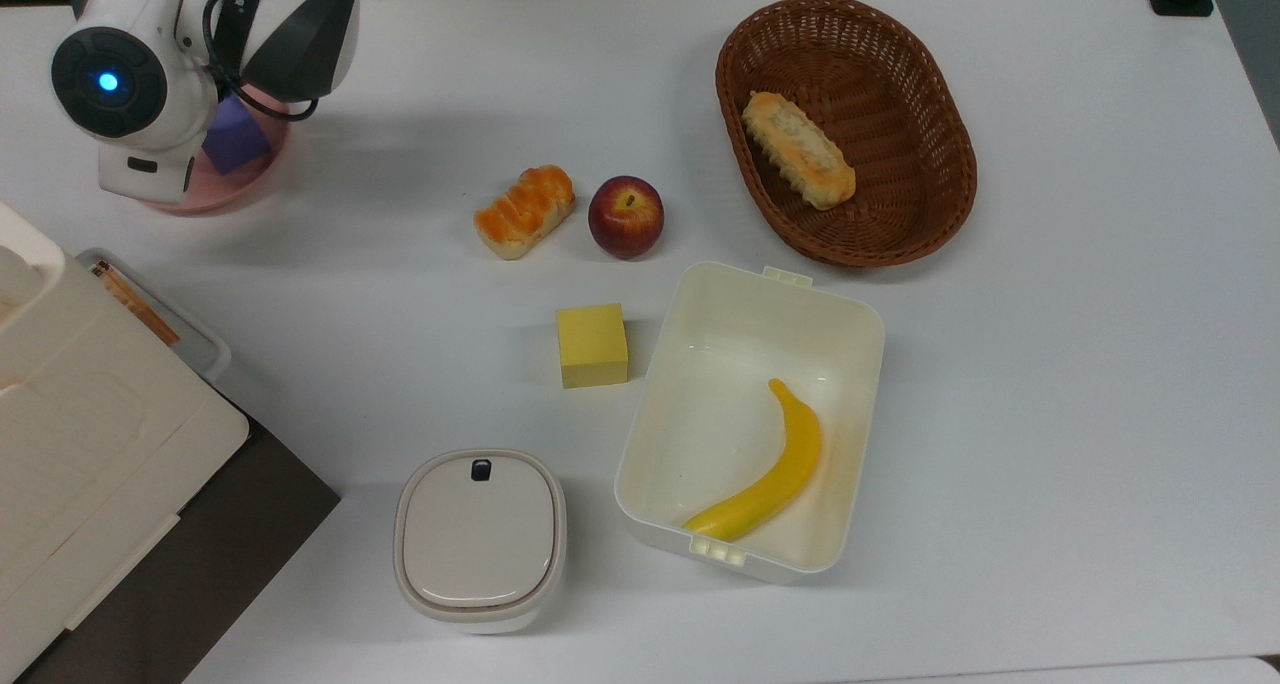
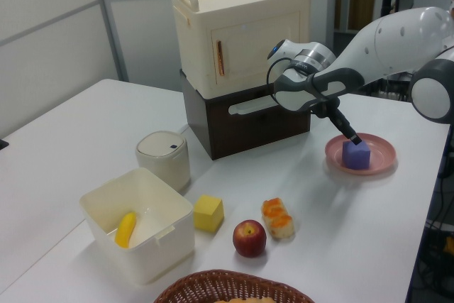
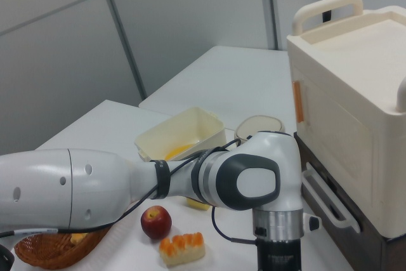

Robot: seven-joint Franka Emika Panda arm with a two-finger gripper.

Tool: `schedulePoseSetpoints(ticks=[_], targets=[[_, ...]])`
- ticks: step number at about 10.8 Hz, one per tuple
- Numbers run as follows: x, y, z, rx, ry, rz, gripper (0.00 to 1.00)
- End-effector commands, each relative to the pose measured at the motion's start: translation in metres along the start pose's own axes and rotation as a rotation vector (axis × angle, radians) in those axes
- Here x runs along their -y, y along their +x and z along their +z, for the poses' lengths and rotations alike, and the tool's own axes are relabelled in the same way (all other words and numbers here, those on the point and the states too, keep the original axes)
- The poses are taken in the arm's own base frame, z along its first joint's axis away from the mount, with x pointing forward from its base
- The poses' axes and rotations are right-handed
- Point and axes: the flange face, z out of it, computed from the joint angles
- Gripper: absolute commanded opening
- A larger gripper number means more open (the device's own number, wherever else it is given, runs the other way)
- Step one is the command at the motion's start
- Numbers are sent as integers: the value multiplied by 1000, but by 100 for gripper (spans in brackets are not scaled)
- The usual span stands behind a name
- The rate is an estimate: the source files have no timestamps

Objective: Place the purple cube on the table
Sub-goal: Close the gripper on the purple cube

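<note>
Purple cube (image 1: 235, 136) and pink plate (image 1: 205, 186): partly hidden beneath arm above pincer, top view. Pincer (image 2: 353, 139) grip state: open. Wicker basket (image 2: 220, 287), far from pincer: cropped by left view's bottom edge.

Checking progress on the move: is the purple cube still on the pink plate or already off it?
Still on it. In the left view the purple cube sits on the pink plate, with the hand at its top.
</note>
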Motion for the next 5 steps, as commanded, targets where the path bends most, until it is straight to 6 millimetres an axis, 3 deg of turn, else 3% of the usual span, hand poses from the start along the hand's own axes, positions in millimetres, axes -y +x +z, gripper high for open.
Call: schedulePoseSetpoints(ticks=[1,5], targets=[[8,2,8,17,7,-19,100],[6,18,26,35,23,-31,100]])
